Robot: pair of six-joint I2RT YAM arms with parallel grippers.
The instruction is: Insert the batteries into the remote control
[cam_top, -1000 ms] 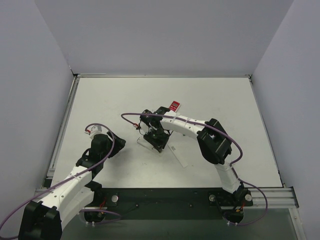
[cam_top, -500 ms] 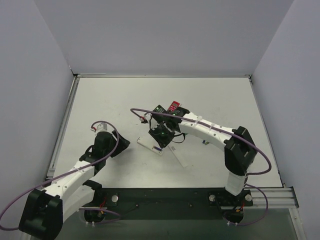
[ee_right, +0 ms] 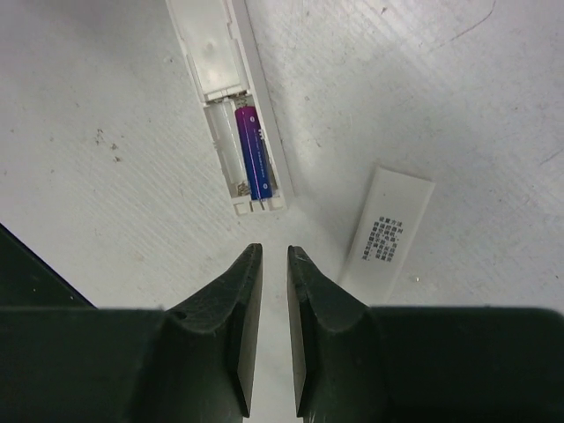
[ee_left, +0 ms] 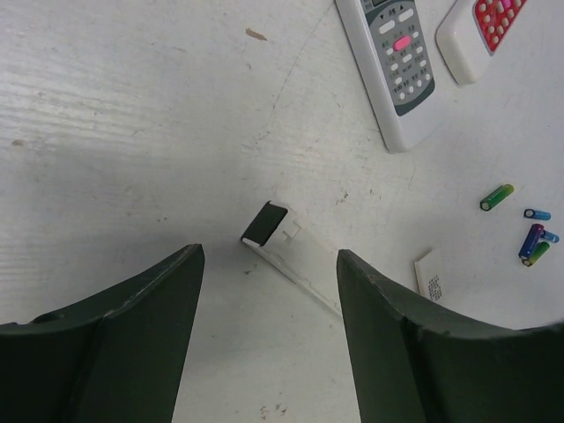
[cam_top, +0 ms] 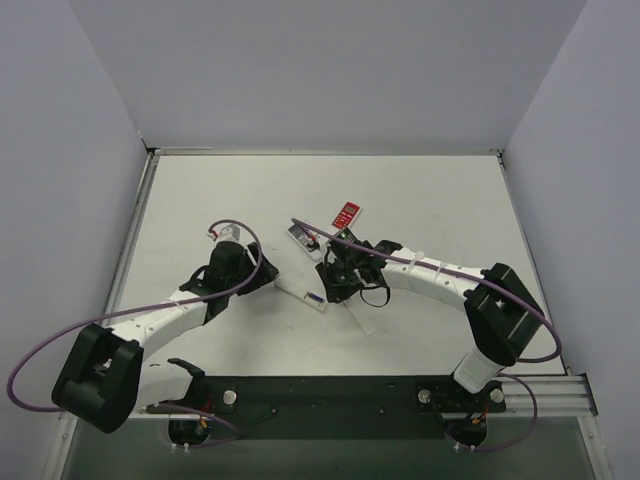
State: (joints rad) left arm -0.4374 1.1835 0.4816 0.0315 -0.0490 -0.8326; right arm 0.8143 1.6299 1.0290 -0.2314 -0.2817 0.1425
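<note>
A white remote (ee_right: 225, 53) lies back up with its battery compartment open and one blue-purple battery (ee_right: 252, 155) in the right slot; the left slot looks empty. In the top view it (cam_top: 298, 292) lies between both grippers. My right gripper (ee_right: 271, 256) is just short of the compartment end, jaws nearly together with nothing between them. My left gripper (ee_left: 269, 264) is wide open and empty, facing the remote's black end (ee_left: 264, 225). Several loose blue and green batteries (ee_left: 496, 196) lie on the table to the far right of the left wrist view.
The detached battery cover (ee_right: 388, 229) with printed text lies beside the open remote. A grey-faced remote (ee_left: 397, 62) and a red-buttoned remote (ee_left: 489, 26) lie farther back; the top view shows them too, grey (cam_top: 300, 237) and red (cam_top: 347, 213). Walls enclose the table.
My left arm has reached forward and right to the remote's near end. My right gripper has moved only a little, staying near the remote.
</note>
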